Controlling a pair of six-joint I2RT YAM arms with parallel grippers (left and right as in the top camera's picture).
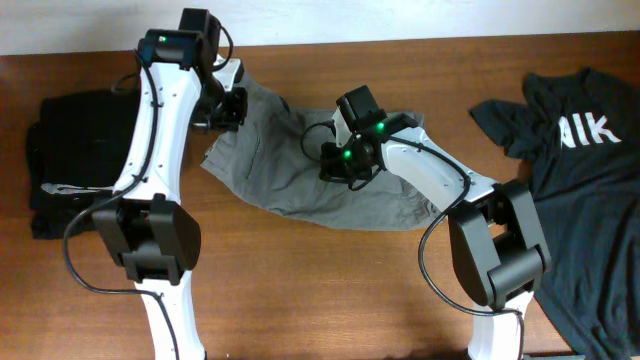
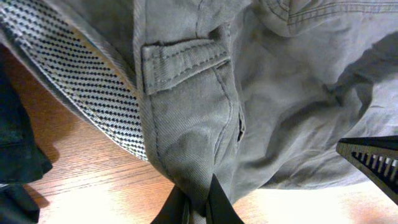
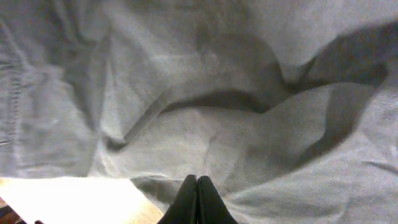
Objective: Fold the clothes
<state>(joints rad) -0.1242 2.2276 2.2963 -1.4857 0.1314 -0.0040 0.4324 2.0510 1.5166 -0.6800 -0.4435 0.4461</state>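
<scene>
Left wrist view, nearest first: the left gripper has its jaws drawn narrow on a pinched fold of the grey-khaki shorts, the cloth bunched up between the two fingertips. Just beyond the pinch are a pocket seam and a belt loop. To the left the waistband is turned out, showing its black-and-white patterned lining. The wooden table shows under that edge, and a dark garment lies at the far left.

Right wrist view: the right gripper has its jaws pressed together, with no cloth seen between them. The tips sit at the rumpled shorts, which fill nearly all the view beyond them. A bright strip of table shows at the lower left.

Overhead, the shorts lie crumpled at the middle of the table. The left gripper is at their upper left edge and the right gripper is over their middle. A folded dark garment lies at the left end, and a black T-shirt with white lettering is spread at the right, well apart from the shorts.
</scene>
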